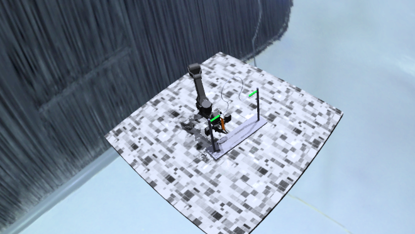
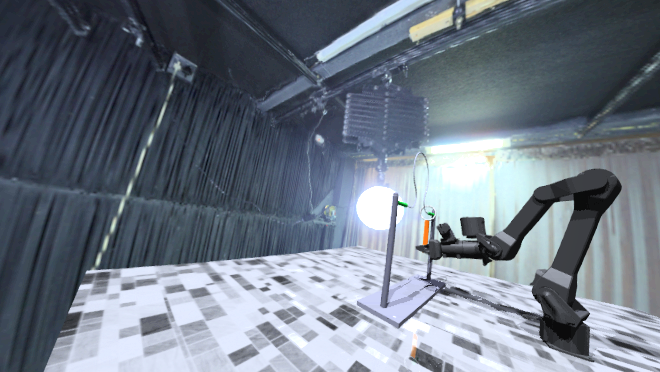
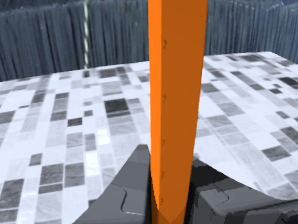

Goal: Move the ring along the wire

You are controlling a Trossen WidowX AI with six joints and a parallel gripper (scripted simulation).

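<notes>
Careful Start on the Wire

The jaws [image 1: 225, 131] [image 2: 422, 248] are clamped on the orange handle [image 1: 222, 124] [image 2: 426, 233] [image 3: 175, 100], low down, with the ring [image 2: 428, 213] above, by the inner end of the near green part [image 1: 215, 118] [image 2: 431, 214]. The step looks like leading the ring onto the grey wire [image 1: 222, 91] [image 2: 428, 175]. Best go slowly, keeping the wire centred in the ring and turning the ring square to each bend.

The tall loop stands between here and the far green part [image 1: 253, 93] [image 2: 403, 204]. Both posts [image 1: 258, 105] [image 1: 212, 136] [image 2: 389, 255] [image 2: 429, 265] rise from a base plate [image 1: 239, 135] [image 2: 375, 303] on the desk [image 1: 176, 151] [image 2: 200, 310] [image 3: 30, 130]; the arm should swing wide of the wire.
</notes>
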